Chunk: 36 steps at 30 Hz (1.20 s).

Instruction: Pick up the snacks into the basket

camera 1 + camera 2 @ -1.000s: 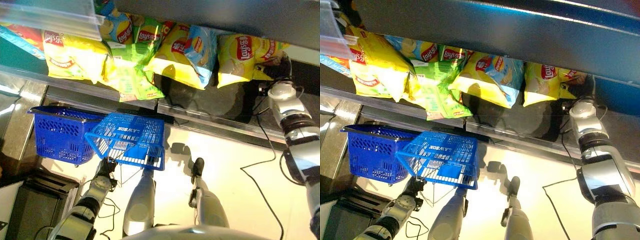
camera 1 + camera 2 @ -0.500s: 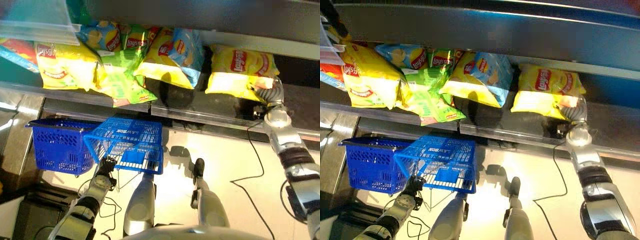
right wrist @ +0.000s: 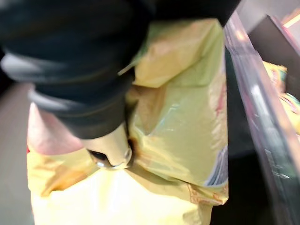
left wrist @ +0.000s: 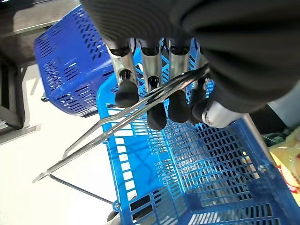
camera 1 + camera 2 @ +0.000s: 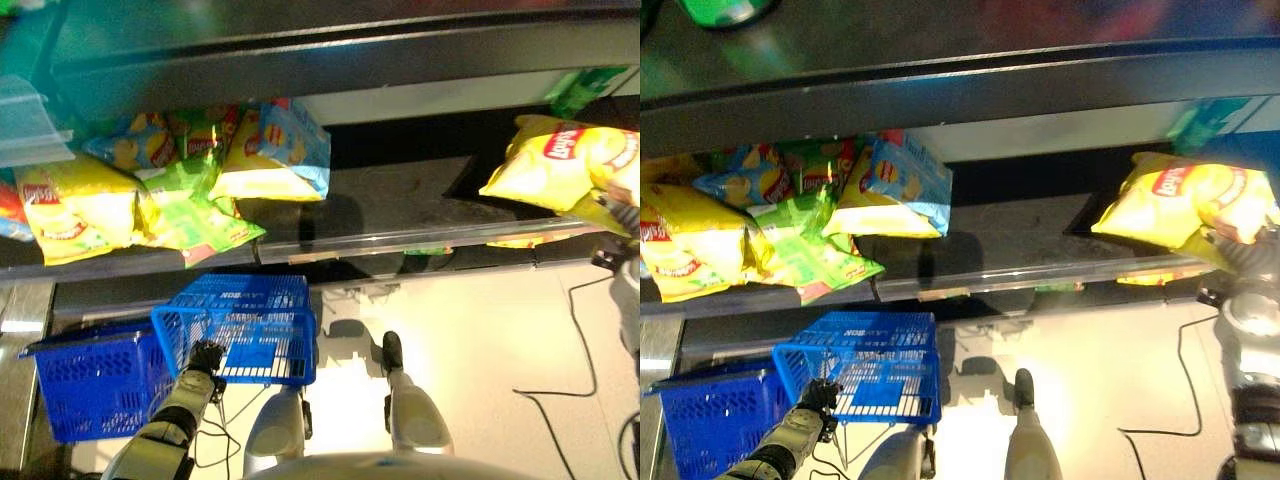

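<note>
The right hand [image 3: 110,150] is pinching the yellow bag [image 5: 560,165] just off the shelf [image 5: 400,235], light, puffy, crushable, best held by its crimped edge, while the left hand [image 4: 154,101] curls round the basket [image 5: 245,330] handle.

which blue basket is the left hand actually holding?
The lighter blue basket, the front one: the left hand curls round its wire handle. The darker blue basket stands behind it, untouched.

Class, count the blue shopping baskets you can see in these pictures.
2. The lighter blue basket hangs by its wire handle from the left hand; the darker blue basket sits beside it, further left.
</note>
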Available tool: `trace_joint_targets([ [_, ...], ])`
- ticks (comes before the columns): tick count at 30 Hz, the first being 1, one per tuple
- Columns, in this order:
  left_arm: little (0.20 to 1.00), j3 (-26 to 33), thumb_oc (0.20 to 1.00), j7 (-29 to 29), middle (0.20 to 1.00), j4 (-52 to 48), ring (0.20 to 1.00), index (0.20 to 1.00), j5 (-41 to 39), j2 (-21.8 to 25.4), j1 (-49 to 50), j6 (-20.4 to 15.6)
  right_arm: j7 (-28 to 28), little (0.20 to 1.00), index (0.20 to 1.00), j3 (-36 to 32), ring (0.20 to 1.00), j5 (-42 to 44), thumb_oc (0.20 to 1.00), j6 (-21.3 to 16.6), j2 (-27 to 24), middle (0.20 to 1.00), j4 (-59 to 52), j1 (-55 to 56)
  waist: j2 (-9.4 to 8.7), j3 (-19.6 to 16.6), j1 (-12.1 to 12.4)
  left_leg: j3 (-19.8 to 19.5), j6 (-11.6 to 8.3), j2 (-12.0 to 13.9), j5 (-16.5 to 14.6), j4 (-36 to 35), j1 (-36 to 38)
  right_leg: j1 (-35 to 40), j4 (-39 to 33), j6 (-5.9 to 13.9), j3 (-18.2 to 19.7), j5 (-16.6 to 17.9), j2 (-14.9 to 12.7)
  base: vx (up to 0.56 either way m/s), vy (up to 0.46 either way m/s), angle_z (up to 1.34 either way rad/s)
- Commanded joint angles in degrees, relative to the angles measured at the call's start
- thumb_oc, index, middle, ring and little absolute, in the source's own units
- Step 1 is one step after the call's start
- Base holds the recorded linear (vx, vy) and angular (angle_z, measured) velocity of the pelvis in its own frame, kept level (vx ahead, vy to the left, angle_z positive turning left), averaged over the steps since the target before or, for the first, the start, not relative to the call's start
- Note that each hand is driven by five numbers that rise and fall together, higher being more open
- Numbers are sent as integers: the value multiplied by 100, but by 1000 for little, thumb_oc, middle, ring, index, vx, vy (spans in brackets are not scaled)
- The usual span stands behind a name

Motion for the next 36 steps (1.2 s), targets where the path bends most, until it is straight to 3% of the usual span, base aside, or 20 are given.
trace_joint_targets([
  [1, 200, 315, 200, -29, 200, 683, 200, 200, 244, 253, 97, 3, 785, 200, 200, -561, 200, 105, 200, -309, 73, 200, -1221, 921, -158, -612, -64, 53, 265, -308, -408, 4, -45, -55, 53, 68, 280, -272, 264, 40, -60, -13],
  [4, 200, 377, 200, -47, 200, 699, 200, 200, 235, 241, 138, -2, 932, 200, 200, -666, 200, 115, 200, -265, 278, 200, -1530, 1265, -163, -656, -80, 78, 255, -291, -411, 4, -38, -57, 55, 57, 307, -274, 281, 10, -35, -19],
  [5, 200, 554, 200, -88, 200, 741, 200, 200, 205, 208, 226, -27, 1413, 200, 200, -582, 200, 111, 200, -193, 618, 200, -2015, 1844, -177, -687, -174, 134, 234, -250, -402, 4, -35, -87, 64, 41, 352, -268, 317, -10, -36, -13],
  [7, 200, 641, 200, -152, 200, 764, 200, 200, 224, 218, 250, -17, 1680, 200, 200, -627, 200, -22, 200, -73, 670, 200, -2209, 2127, -179, -712, -210, 156, 223, -228, -398, 4, -46, -94, 65, 35, 363, -274, 329, -4, -53, -15],
  [9, 200, 822, 200, -189, 200, 771, 200, 200, 115, 197, 296, -71, 2204, 200, 200, -78, 200, -135, 200, -3, 889, 200, -2109, 2693, -194, -718, -300, 234, 189, -192, -368, 4, -53, -140, 69, 16, 422, -238, 376, -19, -60, -15],
  [11, 200, 872, 200, -215, 200, 704, 200, 200, 115, 162, 312, -88, 2464, 200, 200, 103, 200, -654, 200, 64, 785, 200, -2079, 3022, -198, -721, -335, 265, 172, -166, -356, 4, -64, -167, 67, 10, 439, -229, 400, -24, -41, -13],
  [16, 200, 849, 200, -114, 200, 477, 200, 200, -129, 97, 286, -138, 2388, 200, 200, 695, 200, -1500, 200, 109, 809, 200, -1158, 3240, -207, -687, -394, 310, 134, -130, -318, 4, -103, -237, 62, -6, 488, -202, 440, -29, -30, -10],
  [17, 200, 770, 200, 39, 200, 276, 200, 200, -340, 91, 171, -192, 2126, 200, 200, 1084, 200, -2046, 200, 150, 919, 200, -192, 3111, -214, -650, -407, 322, 113, -104, -284, 4, -139, -281, 63, -13, 491, -188, 464, -41, -40, -6],
  [23, 200, 487, 200, 348, 200, -243, 200, 200, -782, 178, -134, -299, 1425, 200, 200, 1703, 200, -2748, 200, 259, 1216, 200, 1435, 2426, -241, -493, -418, 282, 94, -71, -221, 4, -229, -372, 79, -32, 477, -162, 503, -57, -40, -3],
  [24, 200, 6, 200, 788, 200, -321, 200, 200, -803, -361, -529, -435, 1122, 200, 200, 2264, 200, -2980, 200, 224, 1426, 200, 1857, 1927, -308, -351, -472, 274, 100, -75, -187, 4, -325, -488, 94, -37, 497, -128, 535, -144, -64, -3],
  [30, 200, -933, 200, 1147, 200, -903, 200, 200, -976, -883, -774, -567, 363, 200, 200, 3267, 200, -2672, 200, 212, 2136, 200, 2637, 806, -381, 142, -330, 92, 134, -141, 23, 4, -737, -854, 144, -64, 364, -9, 542, -134, -78, 1],
  [36, 200, -1611, 200, 1335, 200, -823, 200, 200, -1063, -1233, -1349, -599, -238, 200, 200, 4240, 200, -2511, 200, 214, 2671, 200, 2989, -451, -373, 497, -210, -4, 147, -177, 152, 4, -1070, -1169, 204, -70, 311, 71, 555, -94, -47, 9],
])
